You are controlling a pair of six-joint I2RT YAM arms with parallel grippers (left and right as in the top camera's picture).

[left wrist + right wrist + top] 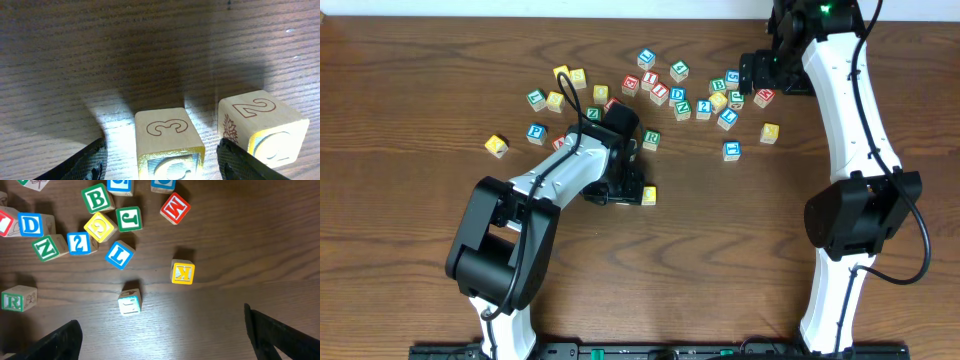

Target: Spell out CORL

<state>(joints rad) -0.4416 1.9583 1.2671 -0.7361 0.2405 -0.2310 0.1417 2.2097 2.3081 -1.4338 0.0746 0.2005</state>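
Two yellow-topped cubes stand side by side on the table. In the left wrist view one cube (pixel 167 142) sits between the fingers of my left gripper (pixel 162 157), with a gap on each side, so the jaws are open. The other (pixel 262 127) stands just outside the right finger (pixel 240 162). From overhead only that outer yellow cube (pixel 649 195) shows beside the left gripper (pixel 626 188). The green R cube (pixel 651 139) and blue L cube (pixel 119 255) lie loose. My right gripper (pixel 161 330) hangs open above the table, holding nothing.
Many other letter cubes are scattered across the back of the table (pixel 410 90), among them a yellow K (pixel 183 273), a teal-edged cube (pixel 130 301) and a red M (pixel 175 207). A lone yellow cube (pixel 496 146) sits at the left.
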